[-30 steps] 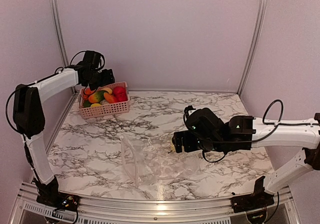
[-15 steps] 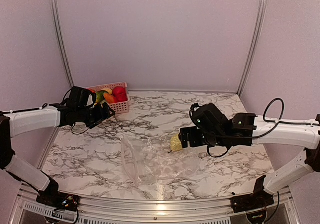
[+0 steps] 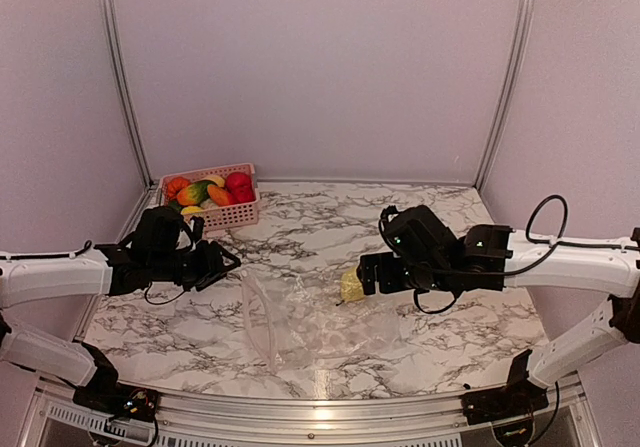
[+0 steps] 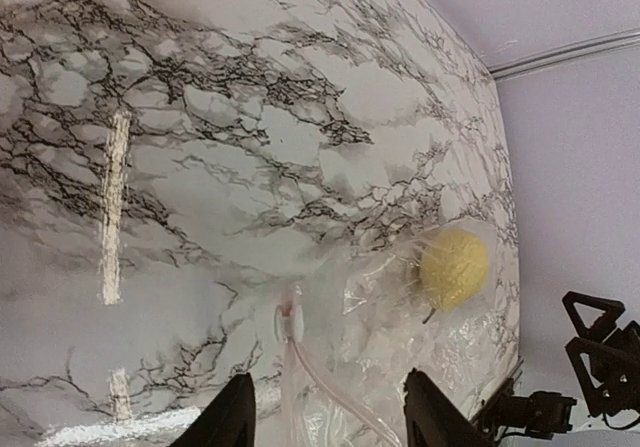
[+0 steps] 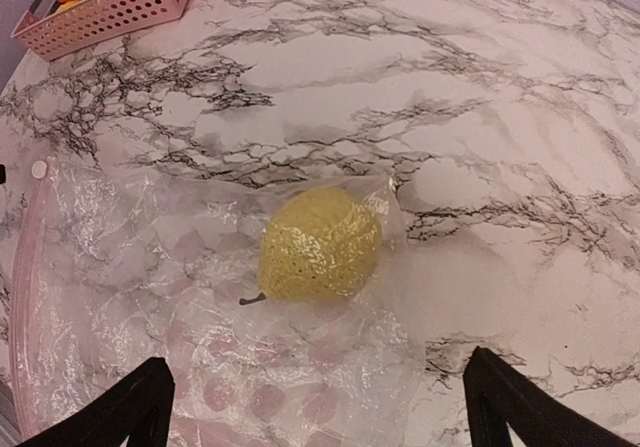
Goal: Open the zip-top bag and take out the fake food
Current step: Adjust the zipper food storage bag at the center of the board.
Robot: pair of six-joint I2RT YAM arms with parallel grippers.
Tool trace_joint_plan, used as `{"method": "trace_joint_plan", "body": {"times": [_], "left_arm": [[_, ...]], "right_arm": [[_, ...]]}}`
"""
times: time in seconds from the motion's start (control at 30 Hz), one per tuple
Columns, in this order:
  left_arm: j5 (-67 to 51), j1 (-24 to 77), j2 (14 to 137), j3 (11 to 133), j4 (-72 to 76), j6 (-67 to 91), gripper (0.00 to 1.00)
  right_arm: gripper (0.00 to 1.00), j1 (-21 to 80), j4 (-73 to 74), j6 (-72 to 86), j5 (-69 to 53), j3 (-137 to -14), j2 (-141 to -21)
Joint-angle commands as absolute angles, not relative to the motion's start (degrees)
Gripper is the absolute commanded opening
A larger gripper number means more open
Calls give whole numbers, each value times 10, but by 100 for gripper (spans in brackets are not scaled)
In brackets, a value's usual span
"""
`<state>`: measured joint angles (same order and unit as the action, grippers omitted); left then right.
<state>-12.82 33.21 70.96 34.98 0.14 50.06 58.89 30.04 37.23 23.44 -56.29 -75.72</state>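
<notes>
Nearest, the clear, crinkled zip-top bag [image 3: 300, 322] lies flat on the glossy, black-veined marble table [image 3: 450, 222], with one bumpy yellow fake fruit [image 3: 351, 286] inside its far right corner. The left gripper [image 3: 230, 260] and right gripper [image 3: 366, 274] flank it, both parted and empty. Farther back, a pink slatted basket [image 3: 215, 217] of toy produce [image 3: 225, 189] sits against the lilac walls [image 3: 320, 67]. Only the right wrist view shows the fruit's dark stem [image 5: 250, 298].

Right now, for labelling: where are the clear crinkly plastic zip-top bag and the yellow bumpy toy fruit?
clear zip-top bag [image 5: 110, 267]: right wrist view, crinkled left panel.
yellow toy fruit [image 5: 320, 245]: right wrist view, its middle.
</notes>
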Motion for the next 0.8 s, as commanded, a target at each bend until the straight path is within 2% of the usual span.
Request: {"method": "trace_joint_plan", "body": {"times": [0.0,0.3,0.77], "left_arm": [[-130,361,687,317,41,545,45],[-127,418,682,262,97,610,22],[-120,479,760,273,162,647,19]], "right_arm": [[99,584,293,370,230,-560,-765],[99,583,282,366,228,-566,-787],[97,544,239,357,203,-564,-817]]}}
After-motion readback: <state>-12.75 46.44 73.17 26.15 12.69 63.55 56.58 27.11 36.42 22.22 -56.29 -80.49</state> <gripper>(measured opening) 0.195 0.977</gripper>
